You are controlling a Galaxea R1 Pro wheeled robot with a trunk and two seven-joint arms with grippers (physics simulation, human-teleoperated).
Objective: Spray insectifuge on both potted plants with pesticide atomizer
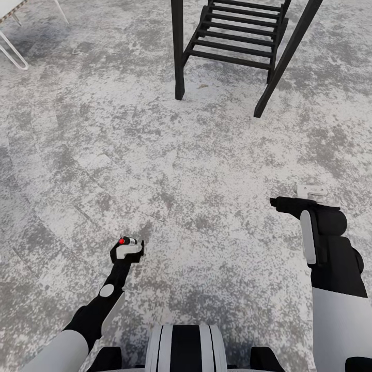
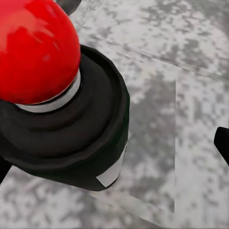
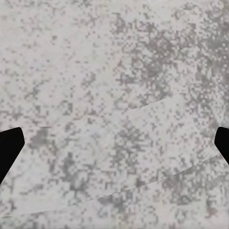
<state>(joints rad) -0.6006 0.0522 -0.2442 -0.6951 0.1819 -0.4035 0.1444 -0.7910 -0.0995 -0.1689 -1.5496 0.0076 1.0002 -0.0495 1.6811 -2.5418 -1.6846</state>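
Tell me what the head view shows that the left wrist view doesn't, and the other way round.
Head view alone: both arms, the right gripper held empty over the paving, the dark slatted frame ahead, and a white chair leg at the far left. Left wrist view alone: a close look at the bottle's white label patch. Shared: the pesticide atomizer with its red tip, between the left gripper's open fingers, and the grey speckled stone patio.

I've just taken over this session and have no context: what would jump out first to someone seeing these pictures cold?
The bright red tip of the pesticide atomizer looms large in the left wrist view; the head view shows the left gripper open around it, low over the mottled grey stone patio. Ahead stands a black slatted frame on dark legs, at the top of the head view. The right gripper hangs empty over the stone, fingertips spread.
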